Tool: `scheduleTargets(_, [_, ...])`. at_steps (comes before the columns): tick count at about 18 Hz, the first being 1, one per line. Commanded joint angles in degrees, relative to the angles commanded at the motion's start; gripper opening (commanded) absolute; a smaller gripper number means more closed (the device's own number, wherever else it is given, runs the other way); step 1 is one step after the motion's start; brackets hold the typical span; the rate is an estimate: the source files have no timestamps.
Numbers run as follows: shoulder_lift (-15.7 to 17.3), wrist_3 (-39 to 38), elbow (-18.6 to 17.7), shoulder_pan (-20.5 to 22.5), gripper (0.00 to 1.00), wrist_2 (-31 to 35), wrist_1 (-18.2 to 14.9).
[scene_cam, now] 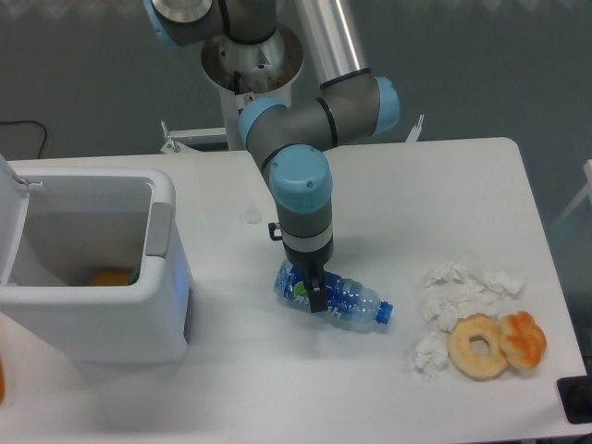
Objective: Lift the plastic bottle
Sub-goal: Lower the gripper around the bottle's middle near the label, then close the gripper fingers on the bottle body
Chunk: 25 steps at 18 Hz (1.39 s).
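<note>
The plastic bottle (354,302) lies on its side on the white table, clear with a blue label and a blue cap (385,314) pointing right. My gripper (313,289) points straight down over the label end, its open jaws still above the bottle. One dark finger (317,298) shows in front of the label. The fingers do not press on the bottle. The bottle rests on the table.
A white open bin (166,277) stands at the left, with an orange thing (111,277) inside. Crumpled tissues (458,287), a donut (478,347) and an orange pastry (524,339) lie at the right. A faint round mark (252,215) sits behind the bottle.
</note>
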Motion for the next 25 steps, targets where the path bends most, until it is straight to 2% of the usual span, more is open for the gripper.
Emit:
scheduleTargets(12, [-0.35,0.70,-1.32,-0.26,1.00,0.26,0.00])
scheduleTargets(25, [-1.50,-2.55,-1.14,-1.32,1.00,0.18,0.26])
